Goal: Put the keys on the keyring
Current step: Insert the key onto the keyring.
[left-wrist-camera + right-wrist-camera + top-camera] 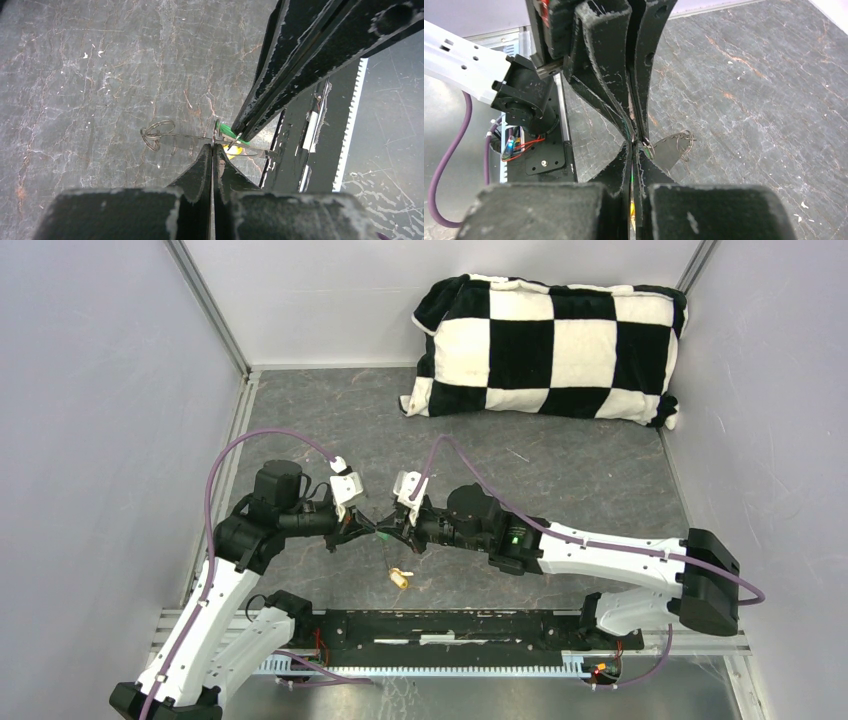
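Both grippers meet tip to tip above the middle of the table. My left gripper (pixel 372 530) (pixel 212 146) is shut on the thin wire keyring (pixel 187 136), which runs sideways across its tips and ends in small coiled rings (pixel 156 134) (pixel 682 142). Facing it, my right gripper (pixel 397 535) (pixel 634 145) is shut on the green-headed key (pixel 227 131) (pixel 383 536), right against the wire. The yellow-headed key (pixel 400 578) (pixel 233 150) hangs below the two grippers. In the right wrist view only a green sliver shows between the pads.
A black-and-white checkered pillow (pixel 548 347) lies at the back right. The black base rail (pixel 450 632) runs along the near edge. Grey walls (pixel 90 420) enclose the table on the left, right and back.
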